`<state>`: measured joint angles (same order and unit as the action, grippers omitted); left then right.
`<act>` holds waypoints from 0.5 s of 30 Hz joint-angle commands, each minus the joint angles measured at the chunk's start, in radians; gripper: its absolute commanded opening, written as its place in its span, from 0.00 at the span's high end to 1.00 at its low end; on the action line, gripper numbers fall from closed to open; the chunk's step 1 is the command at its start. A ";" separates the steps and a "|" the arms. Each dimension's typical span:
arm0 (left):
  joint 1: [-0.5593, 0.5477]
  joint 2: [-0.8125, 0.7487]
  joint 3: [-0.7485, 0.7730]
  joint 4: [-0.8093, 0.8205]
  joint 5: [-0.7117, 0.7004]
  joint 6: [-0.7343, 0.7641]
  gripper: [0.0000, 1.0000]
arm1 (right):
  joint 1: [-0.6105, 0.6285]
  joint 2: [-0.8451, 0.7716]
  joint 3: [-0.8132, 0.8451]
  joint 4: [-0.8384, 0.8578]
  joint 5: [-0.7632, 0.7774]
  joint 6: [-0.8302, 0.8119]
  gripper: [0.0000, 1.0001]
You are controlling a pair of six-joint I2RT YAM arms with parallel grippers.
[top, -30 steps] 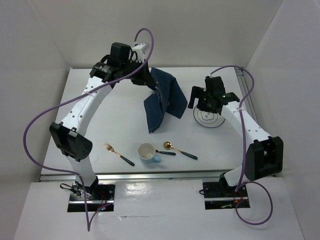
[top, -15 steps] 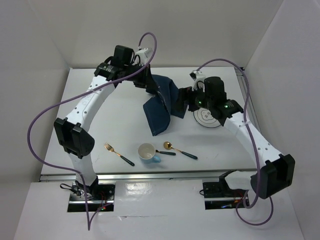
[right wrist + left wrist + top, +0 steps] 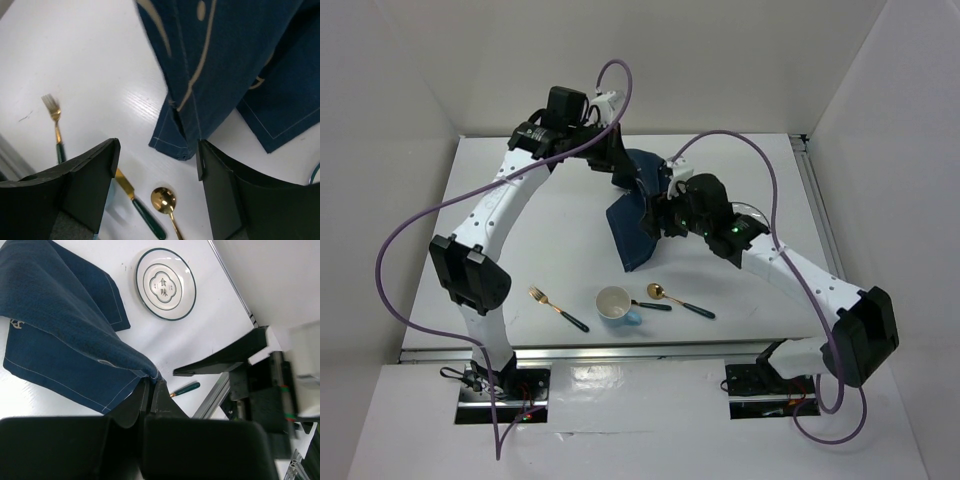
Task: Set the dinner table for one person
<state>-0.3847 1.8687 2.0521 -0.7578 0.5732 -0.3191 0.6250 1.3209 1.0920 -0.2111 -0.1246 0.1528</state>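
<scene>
Surface (image 3: 560,250): white top filling the workspace ahead of both arm bases, with an aluminium rail along the near edge and white walls on the other sides.

- Navy placemat (image 3: 632,240) sits mid-surface toward the far side. It's bunched and partly lifted, one edge up and the lower part draping down onto the surface.
- Left fingers (image 3: 161,396) are pinched together on a fold at the placemat's edge, and the cloth hangs away from that pinch.
- Right fingers (image 3: 92,175) are apart, hovering over the placemat's lower corner. In the wrist view that corner sits between them. No contact visible.
- Plate (image 3: 165,284): white with dark rings and a dark emblem in the centre. It lies flat on the surface just beyond the placemat's far corner, and in the top view it is mostly hidden under the right arm.
- There's a row along the near edge:
  - The fork (image 3: 557,309), gold head and dark handle, is on the left, apart from the rest.
  - The cup (image 3: 613,302), white inside with a light blue handle, stands upright in the middle.
  - The knife (image 3: 135,200) is just beside the cup on its right.
  - The spoon (image 3: 680,300), gold bowl and dark handle, is right of that, lying diagonally.
</scene>
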 commanded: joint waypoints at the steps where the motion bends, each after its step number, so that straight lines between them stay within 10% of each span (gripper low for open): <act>1: 0.003 0.006 0.045 0.015 0.002 -0.006 1.00 | 0.019 0.032 -0.047 0.154 0.163 0.070 0.27; 11: 0.003 -0.003 0.074 0.005 0.001 -0.006 1.00 | 0.019 0.153 -0.090 0.240 0.201 0.107 0.40; 15: 0.003 -0.023 0.074 0.005 0.001 -0.006 1.00 | 0.019 0.202 -0.040 0.230 0.181 0.106 0.61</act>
<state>-0.3847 1.8687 2.0888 -0.7715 0.5568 -0.3202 0.6373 1.5108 1.0103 -0.0498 0.0452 0.2527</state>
